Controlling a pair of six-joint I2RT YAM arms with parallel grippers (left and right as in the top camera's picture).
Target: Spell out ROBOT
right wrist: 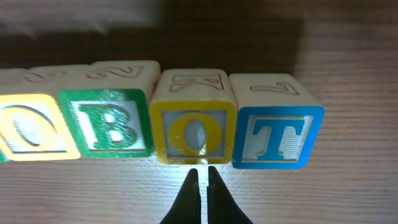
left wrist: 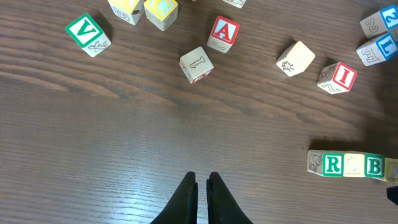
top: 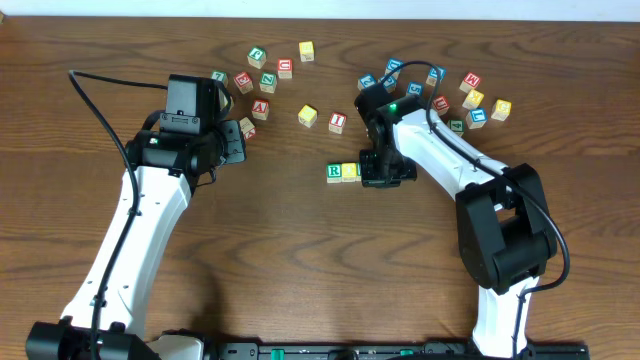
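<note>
A row of letter blocks lies mid-table. In the overhead view only the green R (top: 334, 172) and the yellow O (top: 350, 172) show; my right gripper (top: 378, 172) covers the others. The right wrist view shows the yellow O (right wrist: 31, 134), green B (right wrist: 109, 127), a second yellow O (right wrist: 194, 132) and blue T (right wrist: 277, 137) side by side. My right gripper (right wrist: 201, 171) is shut and empty, its tips just in front of the second O. My left gripper (left wrist: 202, 180) is shut and empty over bare wood, left of the row's R (left wrist: 333, 164), O (left wrist: 353, 165) and B (left wrist: 374, 166).
Loose blocks lie at the back: one cluster at the left (top: 265, 70), one at the right (top: 470, 95), plus a yellow block (top: 308, 116) and a red I (top: 337, 122). The left wrist view shows V (left wrist: 87, 32), A (left wrist: 224, 32) and I (left wrist: 196, 63).
</note>
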